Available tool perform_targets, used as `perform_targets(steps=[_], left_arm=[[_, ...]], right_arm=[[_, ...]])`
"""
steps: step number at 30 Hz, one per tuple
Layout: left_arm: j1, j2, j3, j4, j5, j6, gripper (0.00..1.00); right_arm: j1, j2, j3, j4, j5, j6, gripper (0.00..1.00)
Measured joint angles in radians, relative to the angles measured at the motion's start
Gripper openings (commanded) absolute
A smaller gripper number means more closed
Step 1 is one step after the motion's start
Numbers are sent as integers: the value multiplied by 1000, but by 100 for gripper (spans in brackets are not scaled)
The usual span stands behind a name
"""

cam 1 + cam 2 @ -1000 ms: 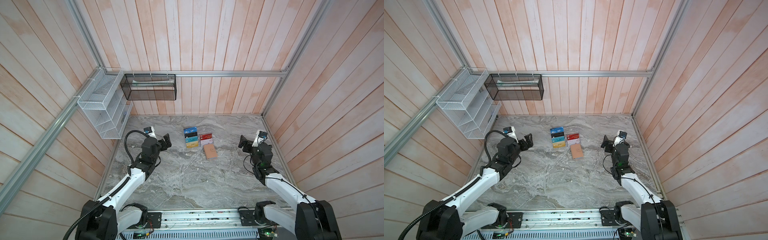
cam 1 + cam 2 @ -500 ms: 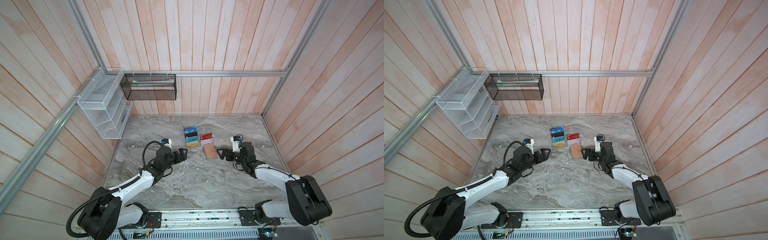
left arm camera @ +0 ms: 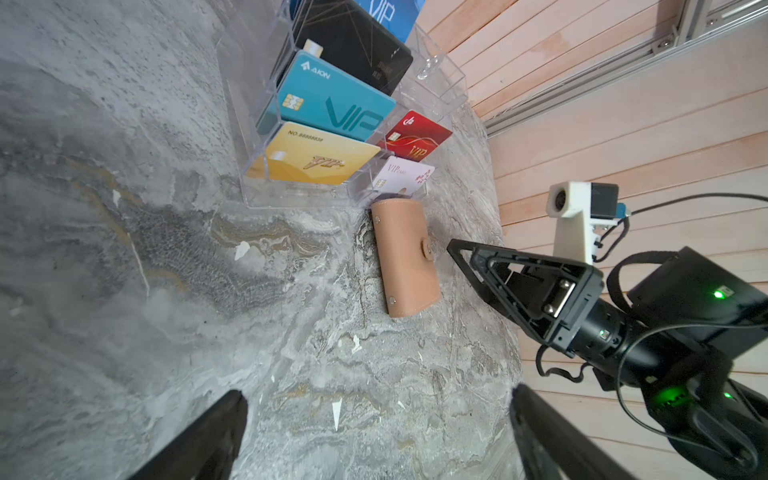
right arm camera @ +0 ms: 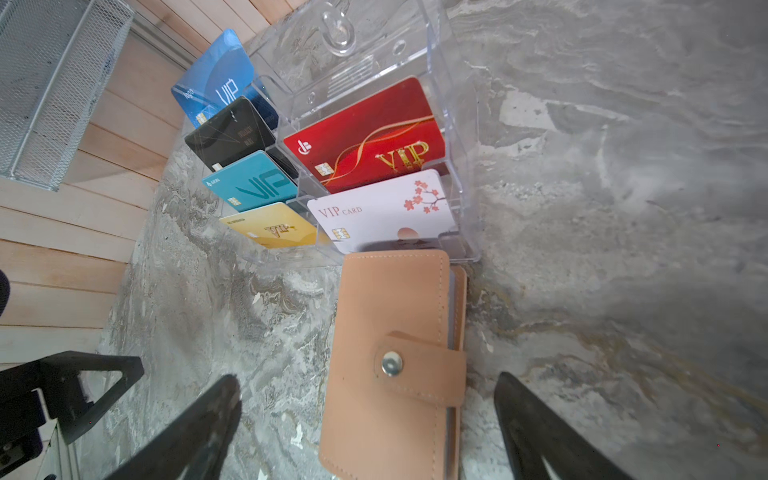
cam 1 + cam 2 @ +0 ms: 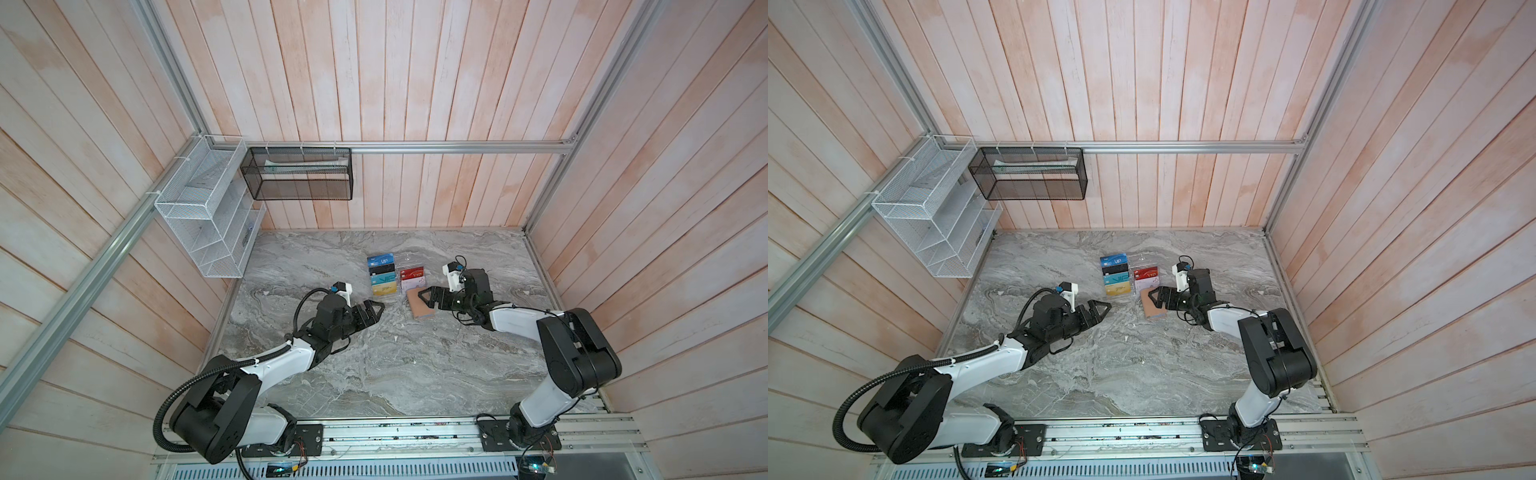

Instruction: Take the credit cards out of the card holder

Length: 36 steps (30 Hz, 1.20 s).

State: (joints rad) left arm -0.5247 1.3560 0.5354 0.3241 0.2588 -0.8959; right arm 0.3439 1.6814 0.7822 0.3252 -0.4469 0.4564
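Note:
The card holder [image 5: 422, 308] [image 5: 1153, 311] is a tan-pink wallet lying flat on the marble, shut by a strap with a metal snap [image 4: 391, 365]. The credit cards are hidden inside it. My right gripper [image 5: 420, 296] [image 4: 365, 380] is open, low over the holder's right part, with its fingers straddling the holder [image 4: 382, 311] and apart from it. My left gripper [image 5: 376, 309] [image 3: 378, 395] is open and empty, a short way left of the holder [image 3: 405, 257], pointing at it.
A clear acrylic tiered stand [image 5: 409, 259] [image 4: 461, 124] with several coloured VIP cards touches the holder's far end. A white wire rack [image 5: 208, 216] and a black mesh basket [image 5: 299, 174] hang on the wooden walls. A metal rail [image 5: 395, 432] runs along the front.
Both arms have swung in from the table's sides toward the middle. The right gripper has come over the card holder, and the left gripper has stopped just left of it.

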Motion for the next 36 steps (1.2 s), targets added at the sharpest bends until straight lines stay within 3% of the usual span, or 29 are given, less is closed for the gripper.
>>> perform_targets(steps=[36], left_arm=[[73,114,-10,77,110,-45,100]], right_arm=[[186,213,135,16,-1,39,72]])
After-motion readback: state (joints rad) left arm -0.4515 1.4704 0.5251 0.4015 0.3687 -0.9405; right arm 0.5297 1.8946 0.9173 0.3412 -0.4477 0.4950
